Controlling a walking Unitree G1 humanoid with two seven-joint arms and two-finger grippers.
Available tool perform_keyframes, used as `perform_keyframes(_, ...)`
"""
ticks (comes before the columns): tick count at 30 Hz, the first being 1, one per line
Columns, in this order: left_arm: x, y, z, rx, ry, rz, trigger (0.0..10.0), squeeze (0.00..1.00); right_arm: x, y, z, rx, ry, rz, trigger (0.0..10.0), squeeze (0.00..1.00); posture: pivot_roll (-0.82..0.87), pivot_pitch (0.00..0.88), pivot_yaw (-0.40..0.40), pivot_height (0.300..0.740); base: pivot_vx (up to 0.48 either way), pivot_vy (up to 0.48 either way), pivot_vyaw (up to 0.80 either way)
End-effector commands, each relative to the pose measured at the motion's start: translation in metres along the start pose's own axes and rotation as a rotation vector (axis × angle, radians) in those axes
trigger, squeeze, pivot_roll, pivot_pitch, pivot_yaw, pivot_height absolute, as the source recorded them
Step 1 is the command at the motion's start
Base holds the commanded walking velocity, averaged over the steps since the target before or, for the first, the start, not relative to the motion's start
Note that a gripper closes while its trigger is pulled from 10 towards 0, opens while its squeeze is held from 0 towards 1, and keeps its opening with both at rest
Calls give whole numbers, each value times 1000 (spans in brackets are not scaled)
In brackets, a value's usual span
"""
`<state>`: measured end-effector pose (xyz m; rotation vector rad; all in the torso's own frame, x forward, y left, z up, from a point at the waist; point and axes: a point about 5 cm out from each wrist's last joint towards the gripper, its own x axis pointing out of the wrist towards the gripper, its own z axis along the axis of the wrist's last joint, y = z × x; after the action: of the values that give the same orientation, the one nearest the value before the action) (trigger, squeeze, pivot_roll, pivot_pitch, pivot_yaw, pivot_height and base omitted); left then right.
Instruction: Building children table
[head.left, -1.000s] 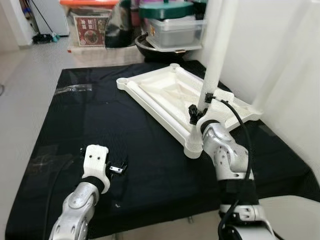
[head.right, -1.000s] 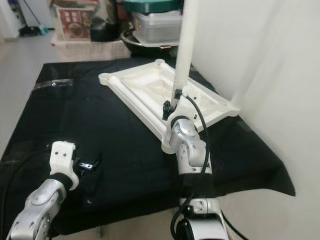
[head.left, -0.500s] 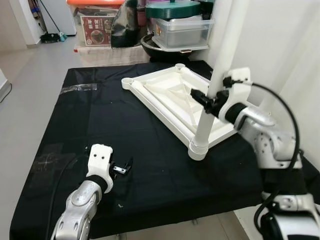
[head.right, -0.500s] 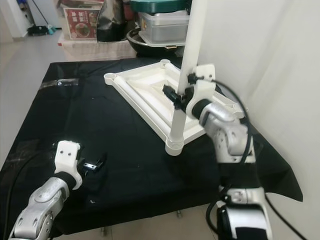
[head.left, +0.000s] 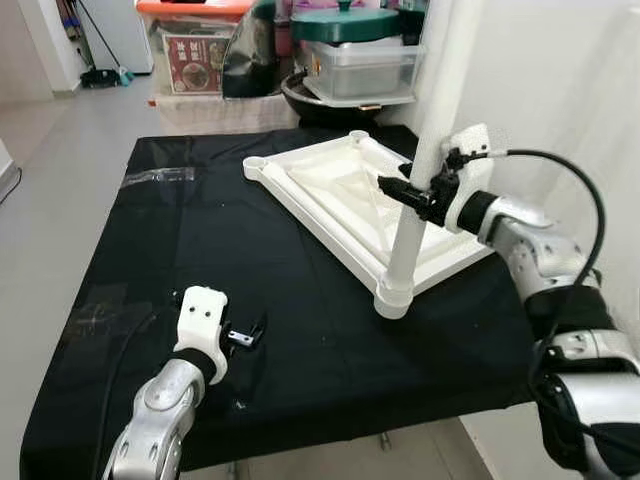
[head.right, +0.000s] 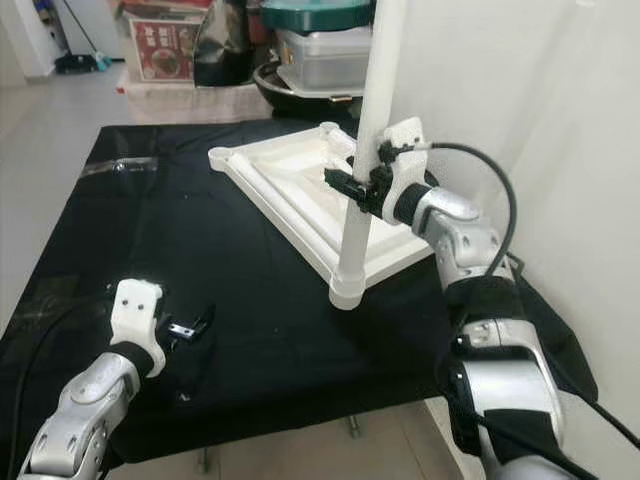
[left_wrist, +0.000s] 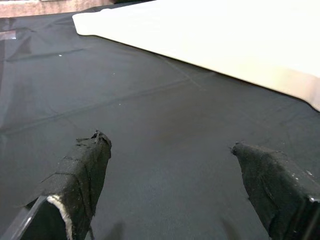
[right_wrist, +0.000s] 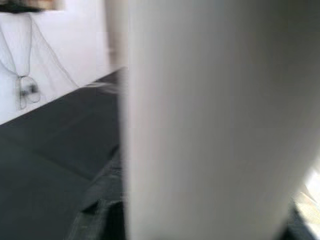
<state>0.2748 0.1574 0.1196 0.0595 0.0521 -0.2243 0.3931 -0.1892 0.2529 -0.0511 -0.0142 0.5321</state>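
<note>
A white table leg (head.left: 430, 150) is held upright in the corner socket of the upturned tabletop (head.left: 330, 190), clasped by the right gripper (head.left: 412, 196). The left gripper (head.left: 245, 335) is kept spread, holding nothing, low over the black cloth (head.left: 200, 250).

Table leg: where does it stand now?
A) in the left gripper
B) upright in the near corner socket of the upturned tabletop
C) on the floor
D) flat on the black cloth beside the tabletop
B: the leg rises upright from the near corner of the tabletop, with the right gripper around it.
</note>
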Motion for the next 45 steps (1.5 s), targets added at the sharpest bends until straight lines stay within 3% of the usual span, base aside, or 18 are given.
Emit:
perform_keyframes(1,-3,1,-5,1,17,5,10000,0,-3,-15,-17,20,78,-202,0,0,27,0,-89,740,0,0,0)
perform_keyframes(7,-4,2,-6,1,19,6,10000,0,-5,-20,-36,107,102,-377,0,0,22,0,-88,740,0,0,0)
perform_keyframes(8,-3,0,-6,0,20,1,10000,0,-9,-18,-56,184,133,-565,0,0,12,0,-81,740,0,0,0)
perform_keyframes(12,-2,-2,-6,-1,19,-7,10000,0,-16,-9,-81,281,171,-807,0,0,17,0,-79,740,0,0,0)
perform_keyframes(13,-1,-3,-6,-2,19,-10,10000,0,-18,-4,-87,311,174,-875,0,0,17,0,-79,740,0,0,0)
perform_keyframes(15,-1,-2,-5,-2,19,-11,10000,0,1,44,-84,395,130,-884,0,0,6,0,-66,740,0,0,0)
perform_keyframes(17,0,-3,-6,-1,22,-15,10000,0,14,69,-76,412,109,-837,0,0,1,0,-67,740,0,0,0)
perform_keyframes(21,0,-4,-6,0,24,-20,10000,0,21,78,-69,389,110,-775,0,0,4,0,-76,740,0,0,0)
perform_keyframes(22,1,-4,-6,0,23,-20,10000,0,23,80,-65,371,118,-741,4196,0,3,0,-81,740,0,0,0)
perform_keyframes(23,1,-4,-6,0,23,-20,10000,0,23,80,-65,371,118,-741,4196,0,3,0,-81,740,0,0,0)
perform_keyframes(24,2,-4,-6,-3,22,-16,10000,0,22,78,-60,370,128,-710,10000,0,1,0,-83,740,0,0,0)
perform_keyframes(27,1,-5,-7,-5,22,-14,10000,0,19,76,-49,372,76,-672,10000,0,-1,0,-80,740,0,0,0)
perform_keyframes(28,1,-6,-8,-8,24,-15,10000,0,17,73,-44,351,55,-650,10000,1000,-3,0,-77,740,0,0,0)
perform_keyframes(31,0,-8,-9,-10,27,-22,10000,0,10,66,-31,288,38,-617,10000,1000,-6,0,-71,740,0,0,0)
perform_keyframes(32,0,-9,-9,-10,28,-26,10000,0,8,60,-25,266,32,-592,10000,39,-7,0,-70,740,0,0,0)
perform_keyframes(36,1,-8,-9,-7,29,-31,10000,0,3,49,-9,236,-10,-506,10000,0,-9,0,-66,740,0,0,0)
perform_keyframes(39,2,-7,-10,0,30,-37,10000,0,-4,53,-8,123,-2,-82,10000,0,-21,0,-58,740,0,0,0)
perform_keyframes(45,4,-9,-9,1,24,-45,10000,0,-14,43,-24,38,70,220,10000,0,-14,0,-61,740,0,0,0)
